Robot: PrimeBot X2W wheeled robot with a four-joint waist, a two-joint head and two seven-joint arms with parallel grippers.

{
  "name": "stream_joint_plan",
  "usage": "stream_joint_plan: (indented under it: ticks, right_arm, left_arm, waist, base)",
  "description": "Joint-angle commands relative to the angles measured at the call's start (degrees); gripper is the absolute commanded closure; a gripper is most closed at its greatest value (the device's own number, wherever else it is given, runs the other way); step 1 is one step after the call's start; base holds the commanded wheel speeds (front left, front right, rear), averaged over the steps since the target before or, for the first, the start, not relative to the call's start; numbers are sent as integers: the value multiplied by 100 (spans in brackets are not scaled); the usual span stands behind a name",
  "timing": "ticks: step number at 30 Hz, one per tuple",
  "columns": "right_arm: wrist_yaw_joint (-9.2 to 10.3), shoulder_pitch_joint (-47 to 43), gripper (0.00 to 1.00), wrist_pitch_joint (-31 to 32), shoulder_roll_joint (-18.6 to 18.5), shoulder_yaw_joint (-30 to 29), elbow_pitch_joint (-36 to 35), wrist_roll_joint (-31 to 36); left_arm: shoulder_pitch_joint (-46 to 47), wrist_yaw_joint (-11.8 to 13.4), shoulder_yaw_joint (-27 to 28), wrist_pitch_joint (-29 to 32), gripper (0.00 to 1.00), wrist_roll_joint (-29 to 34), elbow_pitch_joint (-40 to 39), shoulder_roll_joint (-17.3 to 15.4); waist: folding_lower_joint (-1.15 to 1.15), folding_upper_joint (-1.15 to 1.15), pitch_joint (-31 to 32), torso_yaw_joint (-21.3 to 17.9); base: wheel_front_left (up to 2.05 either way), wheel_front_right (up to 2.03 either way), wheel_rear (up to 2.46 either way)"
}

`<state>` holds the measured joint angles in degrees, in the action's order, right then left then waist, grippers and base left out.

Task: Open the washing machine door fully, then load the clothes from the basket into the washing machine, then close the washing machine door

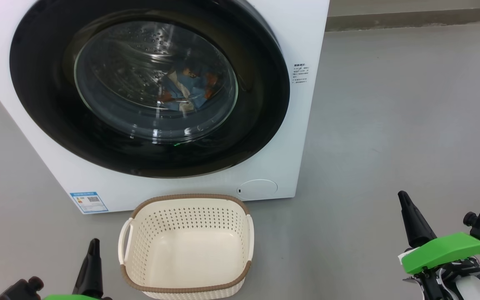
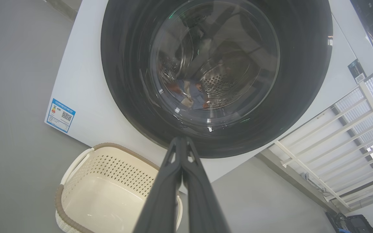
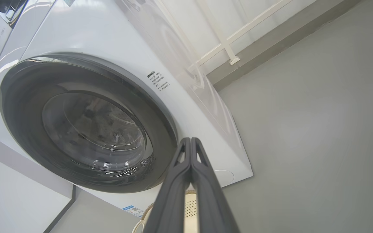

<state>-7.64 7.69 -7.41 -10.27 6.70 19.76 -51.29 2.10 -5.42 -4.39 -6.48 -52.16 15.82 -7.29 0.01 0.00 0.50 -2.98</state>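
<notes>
round glossy black door [image 1: 44,83] was shut | blue bear-print clothes [image 1: 186,89] were seen behind its glass | left fingers [image 2: 168,181], right fingers [image 3: 206,187] were pressed together

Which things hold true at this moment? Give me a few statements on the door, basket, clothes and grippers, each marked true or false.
1. The washing machine door is closed against the washing machine. True.
2. The clothes sit in the basket. False: the basket is empty, and the clothes lie in the drum, seen through the door glass.
3. The left gripper is shut and holds nothing. True.
4. The right gripper grips the door's edge. False: it is shut on nothing, clear of the door.
5. The basket stands on the floor in front of the washing machine. True.
</notes>
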Motion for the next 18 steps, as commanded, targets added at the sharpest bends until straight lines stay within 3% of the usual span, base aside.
stream_joint_plan:
  ticks: [1,18]
  right_arm:
    - [5,135,100,24,-35,-58,-168,-137]
    - [7,82,100,309,124,-322,-248,-982]
  left_arm:
    - [211,-29,132,18,100,-101,-128,-27]
    - [263,-67,338,292,100,-929,-128,72]
  waist:
    - [-1,0,-1,2]
    - [-1,0,-12,65]
  base:
    - [0,0,0]
    - [0,0,0]
